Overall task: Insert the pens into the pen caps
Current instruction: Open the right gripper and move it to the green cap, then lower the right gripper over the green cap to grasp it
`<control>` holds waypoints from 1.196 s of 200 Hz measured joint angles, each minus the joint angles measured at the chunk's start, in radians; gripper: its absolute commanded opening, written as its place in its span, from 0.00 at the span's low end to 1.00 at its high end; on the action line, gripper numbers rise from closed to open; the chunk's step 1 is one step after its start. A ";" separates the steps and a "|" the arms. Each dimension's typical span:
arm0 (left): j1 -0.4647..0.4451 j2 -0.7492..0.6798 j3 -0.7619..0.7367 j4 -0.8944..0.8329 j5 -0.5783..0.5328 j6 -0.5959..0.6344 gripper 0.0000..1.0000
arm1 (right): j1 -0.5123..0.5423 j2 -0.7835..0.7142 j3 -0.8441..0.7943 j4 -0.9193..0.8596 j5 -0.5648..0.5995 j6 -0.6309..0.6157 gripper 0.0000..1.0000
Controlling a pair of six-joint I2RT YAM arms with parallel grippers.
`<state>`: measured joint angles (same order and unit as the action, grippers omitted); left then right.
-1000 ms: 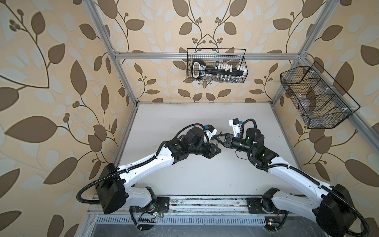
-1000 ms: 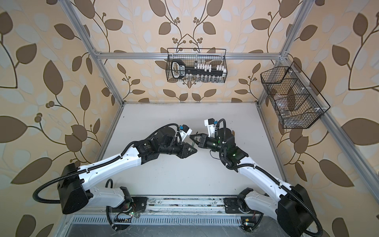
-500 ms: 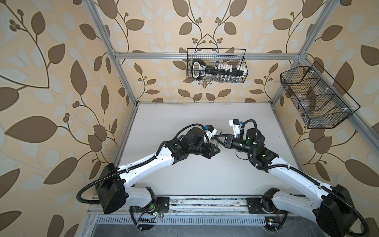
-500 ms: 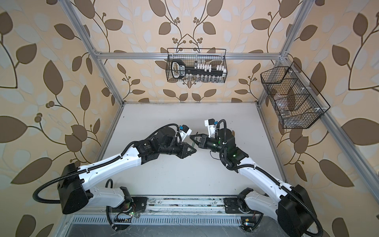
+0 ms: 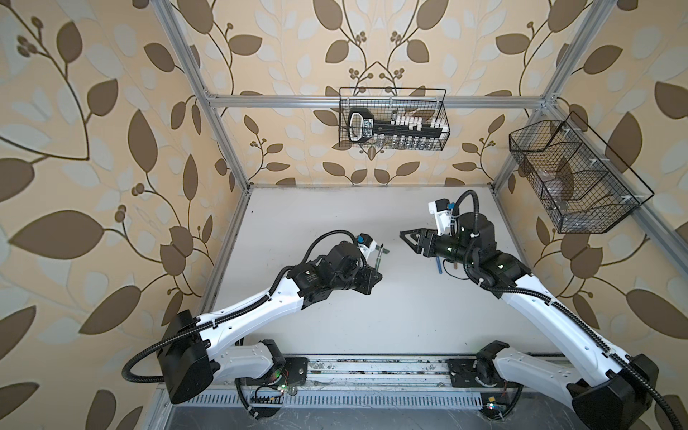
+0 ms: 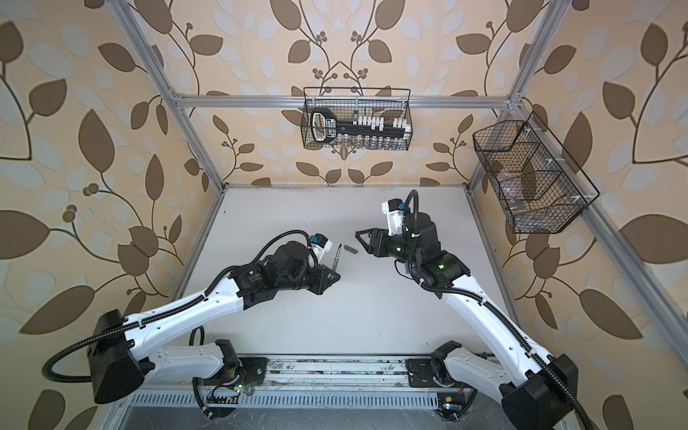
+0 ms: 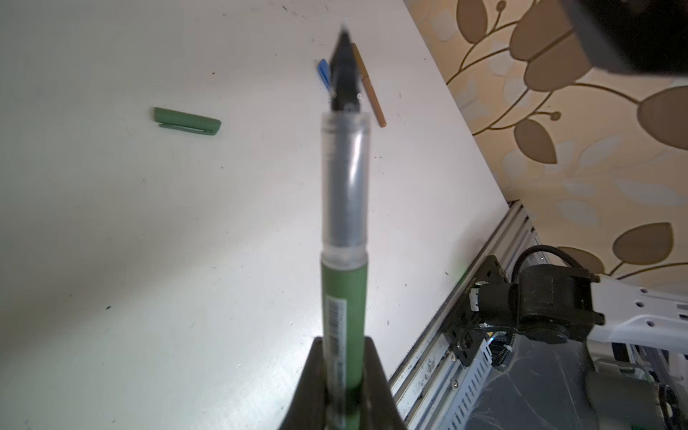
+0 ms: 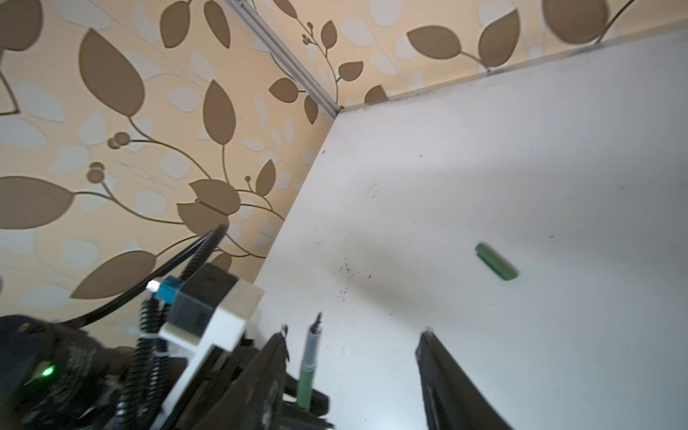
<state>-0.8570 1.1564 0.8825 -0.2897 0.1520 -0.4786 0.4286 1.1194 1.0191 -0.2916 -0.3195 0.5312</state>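
My left gripper [image 7: 344, 372] is shut on the lower barrel of the green pen [image 7: 344, 208], whose dark tip is bare and points away from the jaws. In both top views this pen [image 5: 378, 257] [image 6: 337, 260] sticks out of the left gripper [image 5: 374, 277] toward the back. The green pen cap [image 7: 186, 121] [image 8: 497, 261] [image 6: 350, 250] lies flat on the table, apart from the pen tip. My right gripper [image 5: 405, 238] [image 8: 353, 346] stands open and holds nothing, to the right of the cap. A blue pen [image 7: 324, 72] and an orange-brown pen [image 7: 370, 89] lie side by side under the right arm.
The white table [image 5: 335, 208] is walled by an aluminium frame with patterned panels. A wire basket [image 5: 392, 119] hangs on the back wall and another [image 5: 573, 175] on the right wall. The arms' base rail [image 5: 372, 372] runs along the front edge.
The two grippers were tip to tip; the right gripper has opened and drawn back to the right. The green cap now lies on the table. The left gripper keeps the green pen.
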 measured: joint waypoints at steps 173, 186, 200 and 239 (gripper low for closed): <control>0.000 -0.255 -0.035 -0.152 -0.109 0.026 0.11 | 0.045 1.065 0.671 -0.285 0.092 -0.393 0.60; 0.000 -0.251 -0.035 -0.154 -0.109 0.033 0.11 | 0.048 1.078 0.675 -0.288 0.092 -0.394 0.60; 0.000 -0.247 -0.035 -0.156 -0.109 0.038 0.12 | 0.049 1.089 0.675 -0.292 0.091 -0.394 0.60; 0.000 -0.232 -0.034 -0.156 -0.109 0.053 0.12 | 0.055 1.101 0.673 -0.301 0.048 -0.400 0.59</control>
<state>-0.8566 0.9249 0.8490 -0.4454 0.0425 -0.4259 0.4839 2.2204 1.6924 -0.5922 -0.2710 0.1310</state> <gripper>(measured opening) 0.123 0.596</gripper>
